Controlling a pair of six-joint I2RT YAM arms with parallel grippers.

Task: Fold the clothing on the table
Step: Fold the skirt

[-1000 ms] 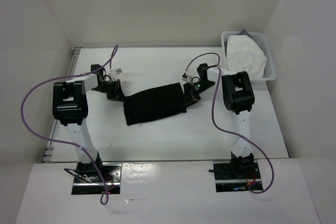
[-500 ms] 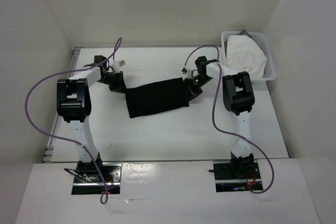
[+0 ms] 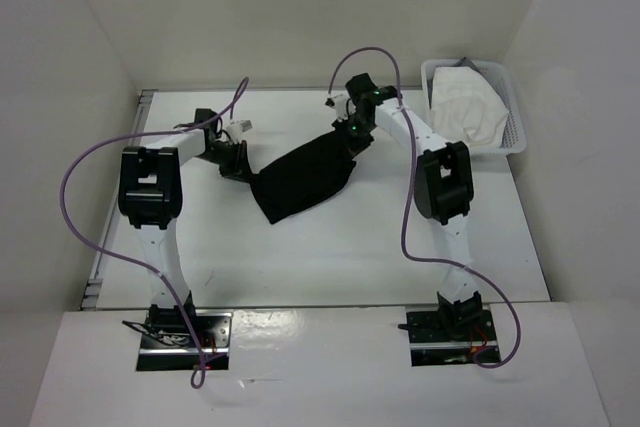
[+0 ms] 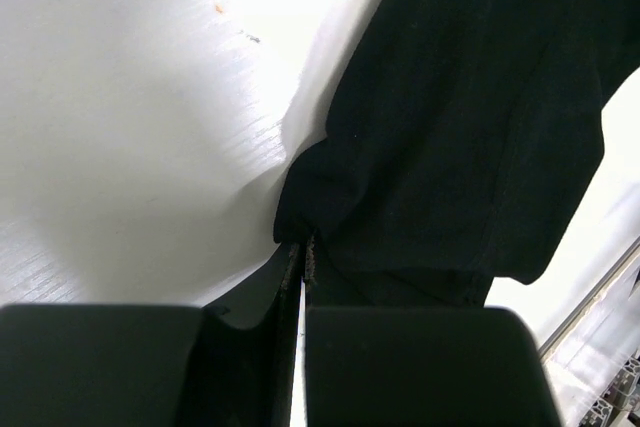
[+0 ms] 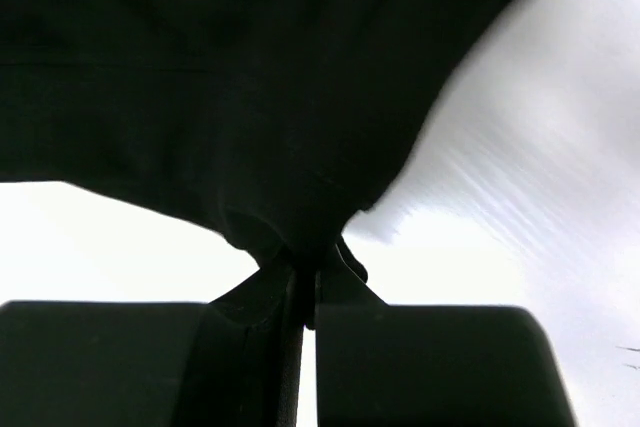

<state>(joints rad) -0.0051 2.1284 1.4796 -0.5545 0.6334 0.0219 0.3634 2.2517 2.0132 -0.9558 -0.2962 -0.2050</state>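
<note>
one piece of black clothing (image 3: 303, 179) is lying on the one white table (image 3: 330, 247), a little toward 12 o'clock from the table's middle, stretching as a slanted band from its 7 o'clock corner up to its 1 o'clock end. two arms are reaching over it, each trailing one purple cable (image 3: 75, 227), two cables in all. the left gripper (image 3: 238, 165) is sitting at the 9 o'clock edge of the clothing, its jaws pressed together with only a thin slit between them, and it is pinching a bunched tip of the black fabric; in the left wrist view that tip is meeting the left gripper (image 4: 303, 252) while the rest of the clothing (image 4: 470, 127) is spreading away toward 1 o'clock. the right gripper (image 3: 348, 137) is gripping the 1 o'clock end, jaws likewise pressed tight on a gathered fold, and the right wrist view is showing the fabric (image 5: 250, 67) puckering right where the right gripper (image 5: 305, 267) is nipping it. one white mesh basket (image 3: 515, 127) is standing at the table's 2 o'clock corner, well apart from the clothing, and it is holding one white cloth (image 3: 468, 107).
</note>
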